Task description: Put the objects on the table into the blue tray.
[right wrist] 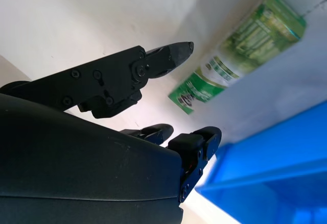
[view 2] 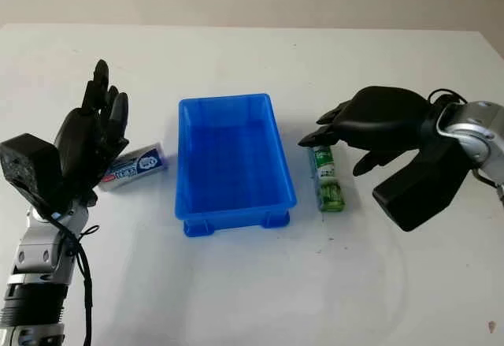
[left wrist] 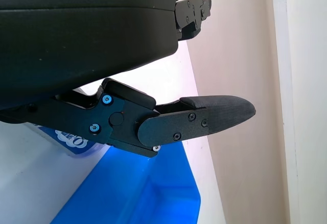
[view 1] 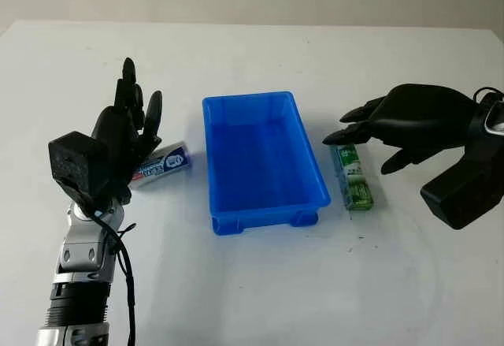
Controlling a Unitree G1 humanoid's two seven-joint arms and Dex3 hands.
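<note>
The white tabletop point(view 1: 260, 283) carries three items. Largest is the blue tray point(view 1: 263, 161), at centre, with nothing in it; it looks like rigid moulded plastic with a lipped rim.

The right robot hand point(view 1: 370, 129) hovers just above the far end of the green box point(view 1: 353, 176), open and holding nothing. The left robot hand point(view 1: 130, 129) is raised, fingers pointing up, beside the blue-and-white tube point(view 1: 161, 165), also open and holding nothing.

The green box lies flat just beside the tray's right wall, its long side parallel to that wall. It appears to be a light, stiff carton with a glossy print, so likely somewhat slippery. Judged best hold: across its two long sides near the middle, since the gap to the tray wall is narrow.

The blue-and-white tube lies angled left of the tray, partly hidden behind the left hand. It looks light and slightly yielding; a grip across its width should serve.

The right wrist view shows the box's end face and the fingertips point(right wrist: 176, 50) apart from it, not touching, which the head views leave uncertain. The left wrist view shows a corner of the tube's label and the tray rim beyond the fingers.
</note>
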